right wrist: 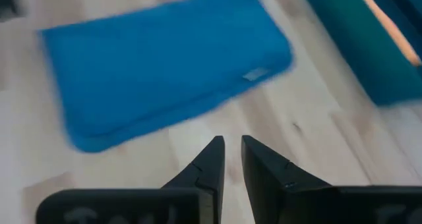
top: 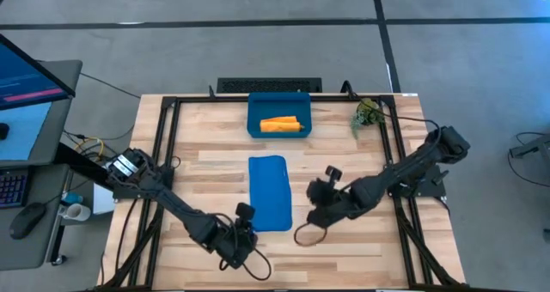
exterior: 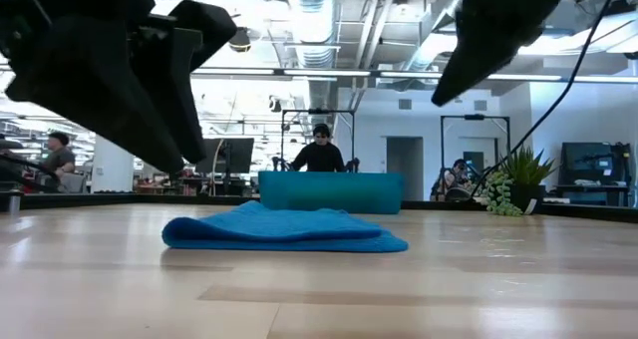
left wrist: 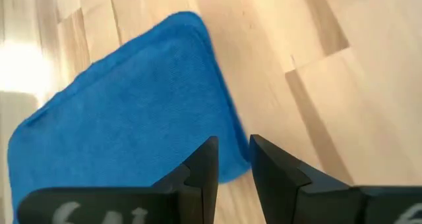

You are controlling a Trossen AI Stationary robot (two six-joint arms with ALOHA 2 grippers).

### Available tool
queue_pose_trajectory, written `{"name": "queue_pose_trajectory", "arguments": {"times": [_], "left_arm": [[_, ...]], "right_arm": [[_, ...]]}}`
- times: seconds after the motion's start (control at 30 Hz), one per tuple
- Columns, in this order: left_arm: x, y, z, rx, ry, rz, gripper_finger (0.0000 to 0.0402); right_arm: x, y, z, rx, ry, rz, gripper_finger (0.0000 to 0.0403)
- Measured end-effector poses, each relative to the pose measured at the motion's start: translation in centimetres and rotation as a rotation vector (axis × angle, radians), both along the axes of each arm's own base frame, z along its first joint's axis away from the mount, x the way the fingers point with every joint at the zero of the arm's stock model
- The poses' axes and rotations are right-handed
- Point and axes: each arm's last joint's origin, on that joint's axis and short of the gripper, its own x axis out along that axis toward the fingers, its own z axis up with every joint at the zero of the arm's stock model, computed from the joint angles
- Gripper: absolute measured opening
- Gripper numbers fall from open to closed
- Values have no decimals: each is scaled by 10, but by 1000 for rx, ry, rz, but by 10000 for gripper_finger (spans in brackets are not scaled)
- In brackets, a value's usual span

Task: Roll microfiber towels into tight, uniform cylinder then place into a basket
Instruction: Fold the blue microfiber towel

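While your blue towel (top: 269, 192) lies folded flat mid-table, the orange towel (top: 280, 124) sits rolled in the basket (top: 255, 118). Left gripper (left wrist: 232, 159) and right gripper (right wrist: 232, 148) flank it, jaws narrowly parted, holding nothing.

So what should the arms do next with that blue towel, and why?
Probably lower both jaws onto the near short edge of the blue towel to start rolling. It lies flat and unrolled, while the orange towel already sits rolled in the basket. The left gripper and right gripper hang near it, holding nothing.
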Motion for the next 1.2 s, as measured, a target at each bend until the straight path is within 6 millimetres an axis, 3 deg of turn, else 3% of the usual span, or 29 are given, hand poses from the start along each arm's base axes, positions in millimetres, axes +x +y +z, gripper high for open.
{"name": "queue_pose_trajectory", "arguments": {"times": [0.2, 0.43, 0.77, 1.1, 1.2], "left_arm": [[1, -1, 2, -36, -15, 43, 80], [1, -1, 1, -61, -21, 79, 106], [7, -6, -36, -44, 40, 107, 180], [7, -2, -37, 2, 28, 144, 160], [7, 1, -38, -7, 36, 173, 153]], "right_arm": [[4, 32, -5, -35, -57, 208, 74], [14, 52, -24, -33, -79, 316, 74], [42, 61, -65, 37, -30, 516, 77], [61, 55, -105, 48, 49, 601, 159], [63, 54, -108, 28, 42, 594, 189]]}}
